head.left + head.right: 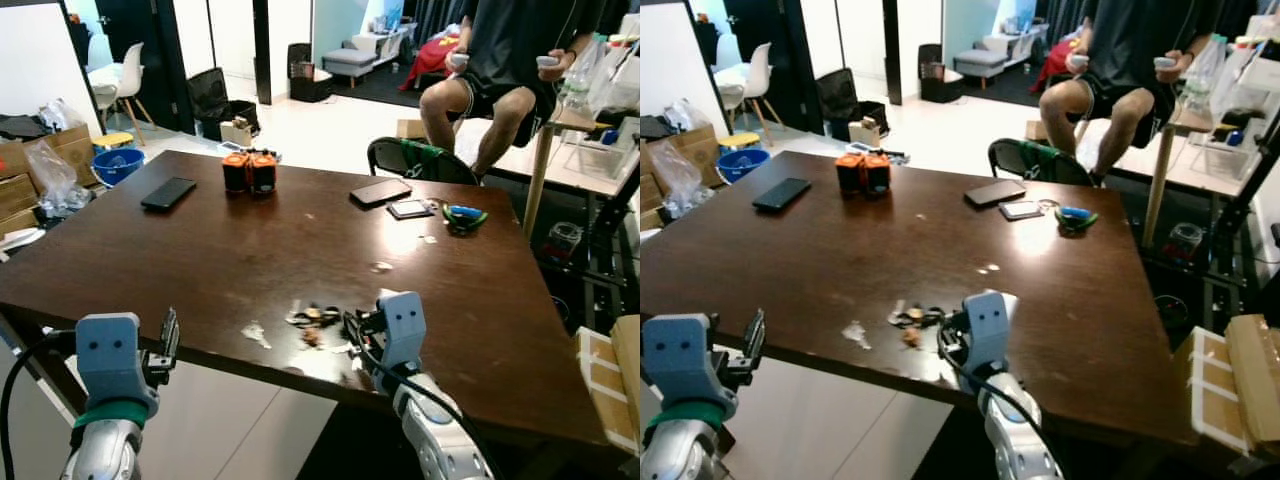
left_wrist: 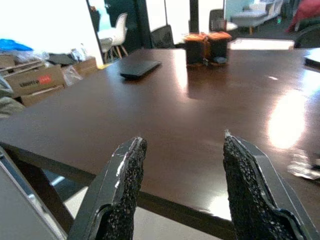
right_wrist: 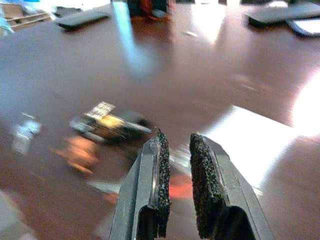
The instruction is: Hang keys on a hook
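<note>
Keys (image 1: pixel 318 316) lie in a small dark and yellowish bunch on the dark brown worktop (image 1: pixel 250 250), close to its near edge, with pale scraps (image 1: pixel 254 331) scattered just beside them; right tool (image 1: pixel 362 327) sits at that same near edge, just right of the keys, its fingers (image 3: pixel 161 175) drawn narrow with only a slim gap and nothing between them; right wrist view is blurred, keys showing as a dark and orange smear beyond the fingertips; left tool (image 1: pixel 168 343) hovers off the worktop's near edge, well to the left of the keys, fingers (image 2: pixel 126 172) spread wide and empty; farther from the keys, two orange-topped canisters (image 1: pixel 249 171) stand together near the far edge, a black phone (image 1: pixel 169 192) left of them; a dark tablet (image 1: pixel 380 191), a smaller device (image 1: pixel 411 208) and a green-blue object (image 1: pixel 465 214) lie toward the far right corner; beyond the worktop a person (image 1: pixel 500 60) sits holding controllers, a black chair (image 1: pixel 420 160) in front of them.
</note>
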Controlling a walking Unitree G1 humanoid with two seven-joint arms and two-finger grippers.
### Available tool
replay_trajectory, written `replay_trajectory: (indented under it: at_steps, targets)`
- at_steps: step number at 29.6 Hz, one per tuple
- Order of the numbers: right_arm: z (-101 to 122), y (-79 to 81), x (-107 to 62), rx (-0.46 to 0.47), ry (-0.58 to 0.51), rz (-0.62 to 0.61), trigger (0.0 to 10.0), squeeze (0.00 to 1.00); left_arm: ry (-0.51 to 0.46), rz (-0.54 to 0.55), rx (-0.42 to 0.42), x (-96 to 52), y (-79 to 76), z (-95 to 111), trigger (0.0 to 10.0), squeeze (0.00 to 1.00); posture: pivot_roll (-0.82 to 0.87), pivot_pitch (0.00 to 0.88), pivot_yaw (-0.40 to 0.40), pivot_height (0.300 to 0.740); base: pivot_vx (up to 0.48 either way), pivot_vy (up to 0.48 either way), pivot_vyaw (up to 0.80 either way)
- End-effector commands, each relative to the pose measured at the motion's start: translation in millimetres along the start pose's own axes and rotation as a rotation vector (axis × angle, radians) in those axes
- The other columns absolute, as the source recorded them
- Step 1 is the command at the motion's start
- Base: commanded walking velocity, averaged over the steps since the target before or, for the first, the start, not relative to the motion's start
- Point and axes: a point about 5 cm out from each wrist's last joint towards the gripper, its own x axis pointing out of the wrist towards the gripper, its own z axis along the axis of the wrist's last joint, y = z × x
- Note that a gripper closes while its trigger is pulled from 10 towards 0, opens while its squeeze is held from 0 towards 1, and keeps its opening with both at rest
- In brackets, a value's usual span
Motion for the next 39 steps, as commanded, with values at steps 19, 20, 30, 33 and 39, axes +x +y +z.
replay_trajectory:
  at_steps: [19,20,30,33,39]
  targets:
    - [1,1.6,1.5,0.023,-0.001,-0.013,10.0,0.0,-0.033,-0.038,-0.05,0.8,-0.8,10,10.0,0.0,-0.12,0.018,0.102,0.74,0.0,-0.177,0.0]
    - [1,1.6,1.5,0.023,-0.001,-0.013,10.0,0.0,-0.033,-0.038,-0.05,0.8,-0.8,10,10.0,0.0,-0.12,0.018,0.102,0.74,0.0,0.48,0.0]
    - [0,-0.2,0.3,0.023,0.004,-0.02,10.0,0.0,-0.016,-0.044,-0.011,0.7,-1.0,7,10.0,0.0,-0.12,0.021,0.104,0.74,0.0,0.192,0.0]
    - [0,-0.3,0.3,0.022,0.004,-0.02,10.0,0.0,-0.018,-0.044,-0.009,0.3,-1.3,7,10.0,0.0,-0.12,0.021,0.104,0.74,0.0,0.0,0.0]
    - [1,0.0,1.2,0.022,0.002,-0.018,10.0,0.0,-0.018,-0.04,-0.016,-0.8,-1.0,7,10.0,0.0,-0.12,0.02,0.102,0.74,0.0,0.0,0.0]
